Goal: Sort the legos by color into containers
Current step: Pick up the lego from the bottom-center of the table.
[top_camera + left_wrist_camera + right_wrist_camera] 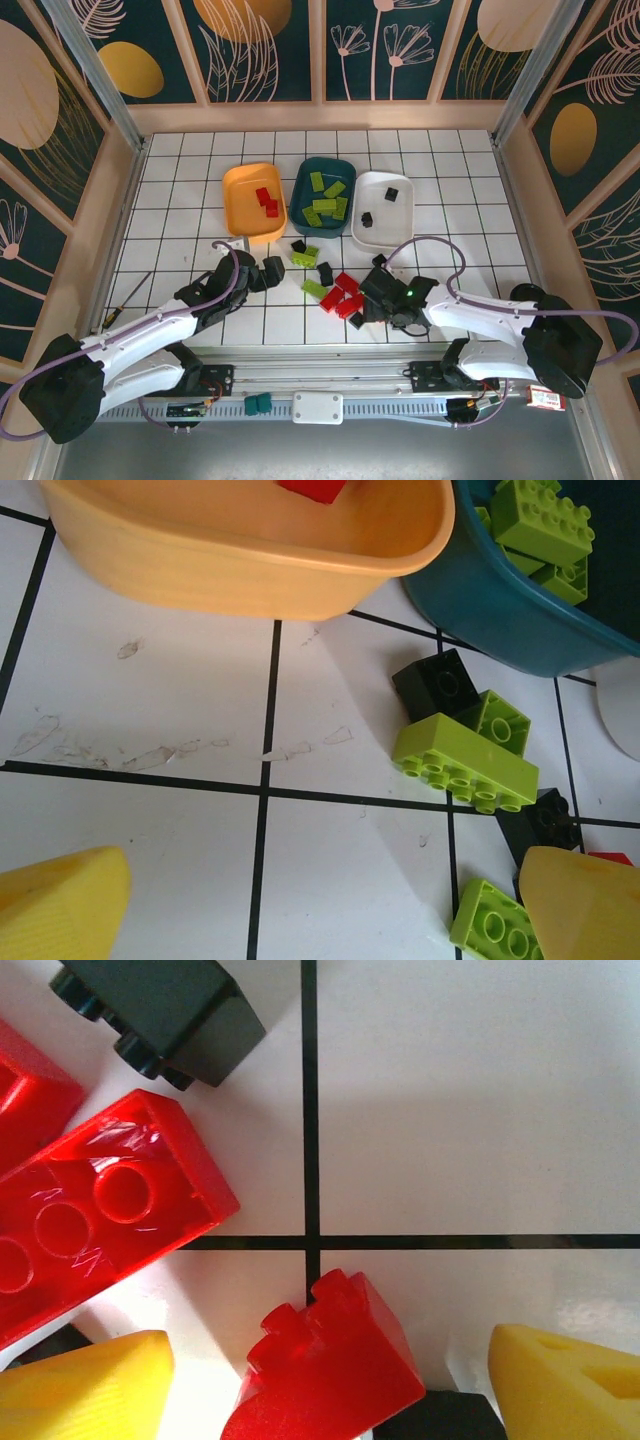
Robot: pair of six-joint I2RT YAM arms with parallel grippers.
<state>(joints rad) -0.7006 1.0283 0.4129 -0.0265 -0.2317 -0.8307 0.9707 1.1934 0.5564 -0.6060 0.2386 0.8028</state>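
Three tubs stand in a row at the back: orange (240, 212) with red bricks, dark teal (303, 210) with lime green bricks, and white (372, 235) with black bricks. Loose legos lie in front of them: a long lime brick (465, 763), a black one (437, 683), another lime one (497, 920), and a red cluster (342, 295). My left gripper (266, 272) (320, 915) is open over bare tile, left of the lime bricks. My right gripper (362, 306) (330, 1390) is open and low, straddling a tilted red brick (330, 1370) with gaps on both sides. A black brick (435, 1422) lies partly under that red one.
A large red brick (90, 1220) and a black brick (165, 1010) lie just beyond the right fingers. A screwdriver (127, 298) lies at the table's left edge. Two teal blocks (258, 403), a white box (318, 407) and a red-and-white tag (545, 398) sit on the near rail.
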